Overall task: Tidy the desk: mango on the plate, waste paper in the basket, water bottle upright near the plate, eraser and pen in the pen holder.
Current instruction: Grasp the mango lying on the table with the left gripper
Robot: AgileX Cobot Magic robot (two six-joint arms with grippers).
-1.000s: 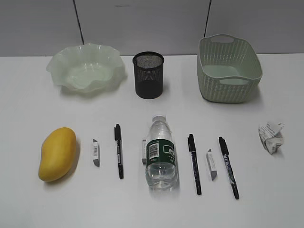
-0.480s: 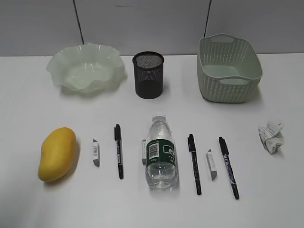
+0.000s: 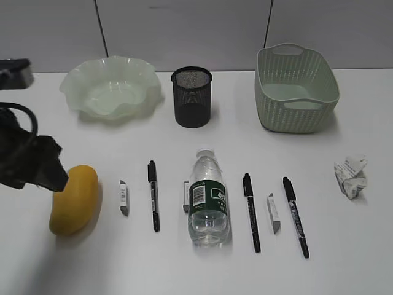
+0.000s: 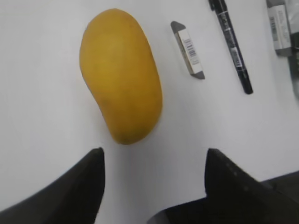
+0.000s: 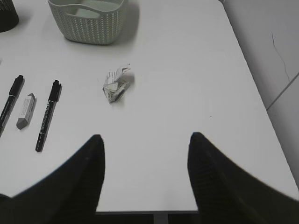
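The mango (image 3: 75, 200) lies at the desk's front left, also in the left wrist view (image 4: 120, 74). My left gripper (image 4: 154, 151) is open and empty just short of the mango's near end; in the exterior view the left gripper (image 3: 43, 169) hangs over its left side. The water bottle (image 3: 209, 196) lies on its side in the middle. The waste paper (image 3: 350, 177) lies at the right, also in the right wrist view (image 5: 115, 86). My right gripper (image 5: 145, 136) is open and empty, well short of it. The plate (image 3: 110, 86), pen holder (image 3: 191, 97) and basket (image 3: 295, 89) stand at the back.
Three black pens (image 3: 153, 195) (image 3: 251, 212) (image 3: 295, 215) and three erasers (image 3: 123, 198) (image 3: 186, 195) (image 3: 273, 212) lie in a row beside the bottle. The desk's right edge (image 5: 252, 84) and front edge are near the right gripper.
My left arm has come into the exterior view from the left and now hangs over the mango's left side. Nothing on the desk has moved.
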